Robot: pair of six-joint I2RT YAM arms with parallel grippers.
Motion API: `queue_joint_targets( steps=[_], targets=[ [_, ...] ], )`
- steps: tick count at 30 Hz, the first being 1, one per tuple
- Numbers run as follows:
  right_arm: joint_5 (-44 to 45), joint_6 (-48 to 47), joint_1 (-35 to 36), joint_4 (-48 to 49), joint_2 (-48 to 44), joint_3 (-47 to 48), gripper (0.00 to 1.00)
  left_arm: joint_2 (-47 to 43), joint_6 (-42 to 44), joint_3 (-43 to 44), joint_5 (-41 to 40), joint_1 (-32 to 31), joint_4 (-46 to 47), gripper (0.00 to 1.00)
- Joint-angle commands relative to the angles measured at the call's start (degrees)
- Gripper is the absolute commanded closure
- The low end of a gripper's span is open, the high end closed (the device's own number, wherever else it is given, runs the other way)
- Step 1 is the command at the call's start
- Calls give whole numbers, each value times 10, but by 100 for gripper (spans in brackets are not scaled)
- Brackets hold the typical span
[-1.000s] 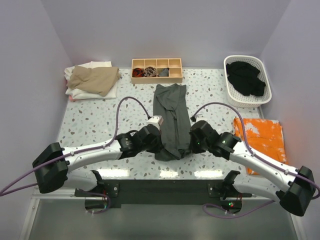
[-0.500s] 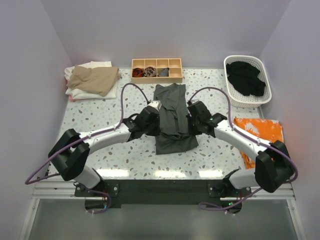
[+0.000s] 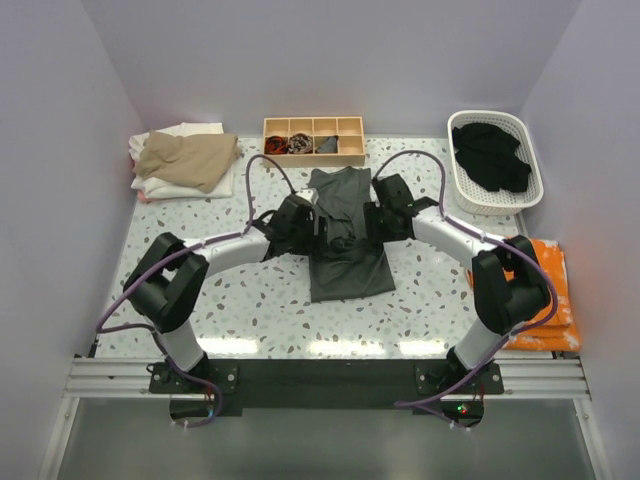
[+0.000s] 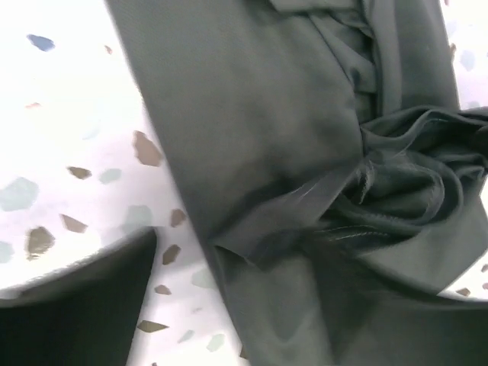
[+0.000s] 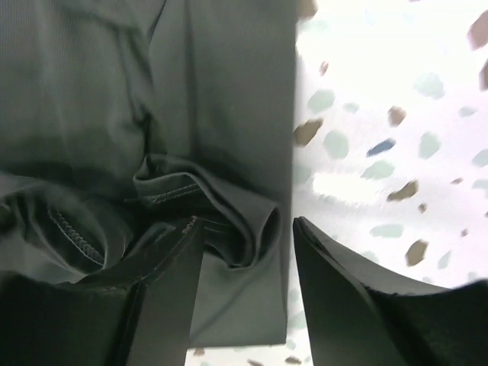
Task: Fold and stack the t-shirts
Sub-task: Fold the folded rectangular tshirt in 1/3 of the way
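The dark charcoal-grey t-shirt [image 3: 350, 272] lies on the table's middle, its near part doubled back over itself. My left gripper [image 3: 322, 226] hovers over its left edge and my right gripper [image 3: 368, 222] over its right edge. In the left wrist view one finger [image 4: 84, 301] shows at the far left over bare table, and rumpled grey cloth [image 4: 305, 152] fills the rest, unheld. My right gripper [image 5: 245, 238] is open, a loose fold of the shirt [image 5: 229, 114] lying between its fingers. A tan t-shirt [image 3: 186, 157] tops a white pile, and a black one [image 3: 490, 155] sits in the basket.
A wooden tray [image 3: 313, 153] of small rolled bundles stands behind the shirt. The white basket [image 3: 497, 205] is at the back right, an orange cloth [image 3: 548, 285] at the right edge. Speckled tabletop [image 3: 200, 260] shows left of the shirt.
Both arms swung from the near edge toward the back, carrying the shirt's near end over the rest. Both grippers then opened and let the cloth go.
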Motion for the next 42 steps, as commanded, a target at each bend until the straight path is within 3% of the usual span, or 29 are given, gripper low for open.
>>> queue_joint_targets(
  steps=[1,4,7,12,17,22,29,42],
  targets=[
    [68,-38,-11,40,-1,53,44,-20,26,38,-60,18,17,0],
    [66,-53,-14,31,-22,60,40,-45,39,61,-99,19,-6,0],
    [23,-45,-14,13,-45,50,39,-63,43,61,-71,19,-2,0],
    [-105,-14,-14,0,-68,-3,40,-65,37,46,102,18,35,0],
    [-185,14,-13,10,-81,-52,40,-40,-7,-1,278,18,142,0],
    [-232,19,-14,33,-69,-75,40,15,-53,-35,361,18,251,0],
    [-220,8,-14,62,-17,-60,40,60,-53,-33,348,19,284,0],
    [-100,-35,-29,59,65,20,40,83,43,14,213,27,176,0]
  ],
)
